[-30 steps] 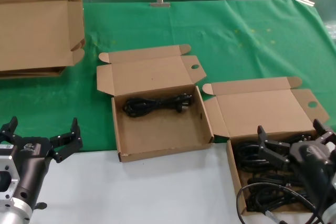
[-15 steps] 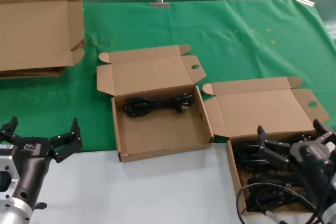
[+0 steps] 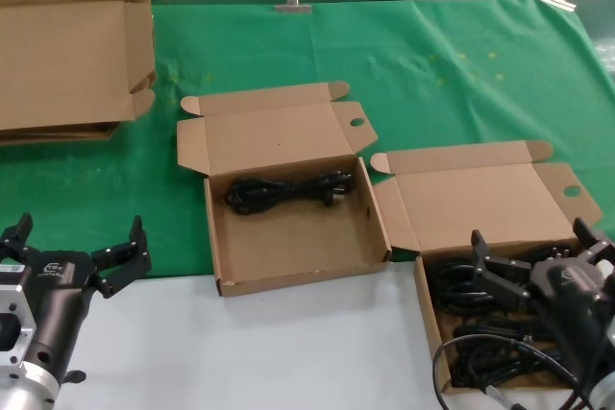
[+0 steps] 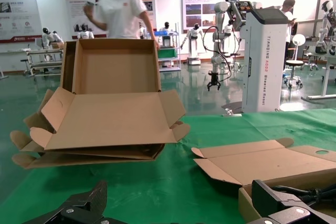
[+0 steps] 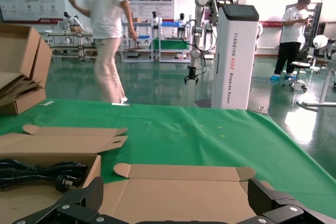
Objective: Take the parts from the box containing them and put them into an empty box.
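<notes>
The cords [image 3: 485, 328] lie piled in the right-hand box [image 3: 429, 319] at the bench's near edge; one cord [image 3: 286, 189] already rests in the middle box [image 3: 293, 276]. Nothing has moved over the last second. The right claw [image 3: 533, 256] hovers open over the pile, no grasp begun; the left claw [image 3: 75, 252] waits open, near left.

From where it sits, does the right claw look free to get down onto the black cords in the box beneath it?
Probably yes. The right claw hovers open directly over the bundled black power cords in the lidless-open brown cardboard box, nothing between them.
</notes>
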Tool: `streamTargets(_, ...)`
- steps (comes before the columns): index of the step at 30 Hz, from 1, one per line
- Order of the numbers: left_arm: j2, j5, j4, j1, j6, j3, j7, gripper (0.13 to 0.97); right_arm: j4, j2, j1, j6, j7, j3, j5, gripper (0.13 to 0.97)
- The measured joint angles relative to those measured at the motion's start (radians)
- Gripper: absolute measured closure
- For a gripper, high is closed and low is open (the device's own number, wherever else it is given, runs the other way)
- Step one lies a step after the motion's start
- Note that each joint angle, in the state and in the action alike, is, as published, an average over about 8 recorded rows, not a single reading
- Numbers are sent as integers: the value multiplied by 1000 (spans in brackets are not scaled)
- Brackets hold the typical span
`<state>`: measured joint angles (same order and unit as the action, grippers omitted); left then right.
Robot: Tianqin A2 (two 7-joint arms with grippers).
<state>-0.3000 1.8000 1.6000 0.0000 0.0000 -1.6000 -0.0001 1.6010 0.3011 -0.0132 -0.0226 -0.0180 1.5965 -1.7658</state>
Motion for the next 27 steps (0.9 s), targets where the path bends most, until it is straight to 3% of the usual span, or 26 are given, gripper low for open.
streamTargets(27, 0, 0, 0, 0, 0, 0, 0, 132, 0, 0, 0, 0, 0, 0, 0, 129)
